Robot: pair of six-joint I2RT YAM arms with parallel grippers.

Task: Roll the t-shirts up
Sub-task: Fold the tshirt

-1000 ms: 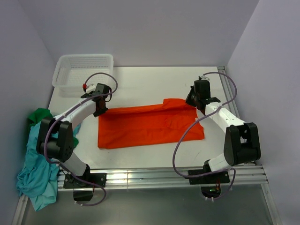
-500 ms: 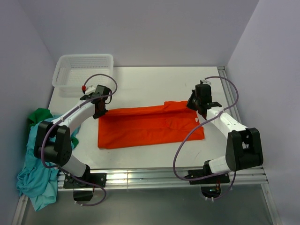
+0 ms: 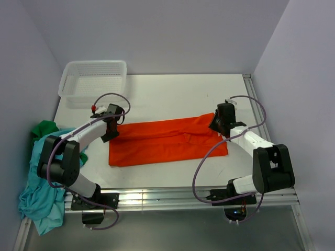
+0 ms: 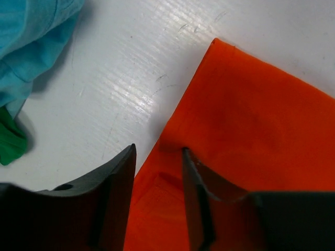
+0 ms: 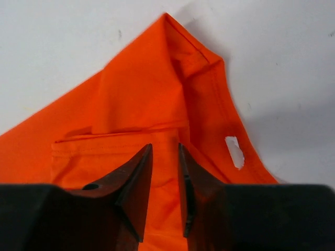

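Top view: three shirts, one basket [image 3: 94,97]. The orange shirt [image 3: 167,141] lies folded mid-table, long axis left-right; teal shirt [image 3: 39,193] and green shirt [image 3: 44,129] sit heaped at the left edge.
Left wrist: my left gripper [image 4: 158,157] stands slightly parted over the orange corner.
Right wrist: my right gripper [image 5: 165,149] is narrowly parted too.

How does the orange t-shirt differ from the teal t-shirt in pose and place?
The orange t-shirt lies flat, folded into a long band; the teal t-shirt is a crumpled heap. The orange t-shirt rests wholly on the table; the teal t-shirt hangs over its left edge. Both are plain-coloured and not yet rolled.
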